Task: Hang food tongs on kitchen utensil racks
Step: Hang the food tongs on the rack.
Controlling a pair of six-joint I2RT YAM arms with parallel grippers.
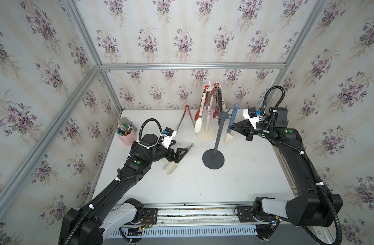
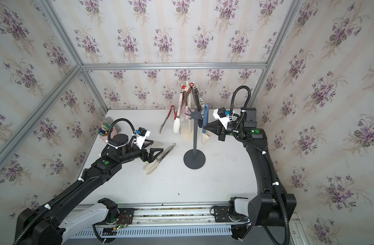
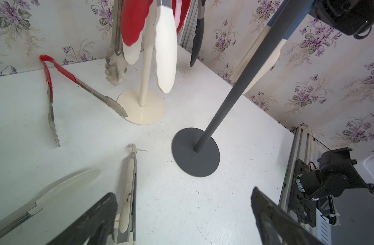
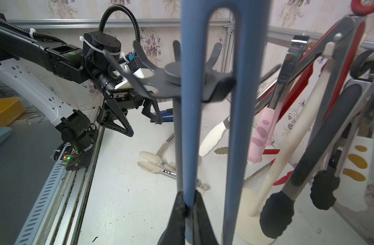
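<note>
Blue tongs in right fingers, beside grey rack.

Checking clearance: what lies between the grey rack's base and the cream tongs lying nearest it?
Only bare table, seen in the left wrist view, between the grey base and those cream tongs; both top views agree.

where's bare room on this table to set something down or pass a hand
Bare: the wide front strip from the grey rack's base to the front rail, and the patch between that base and the right arm. Crowded: the back around the cream rack, with hanging tongs, red tongs and blue tongs; cream tongs lie left.
</note>
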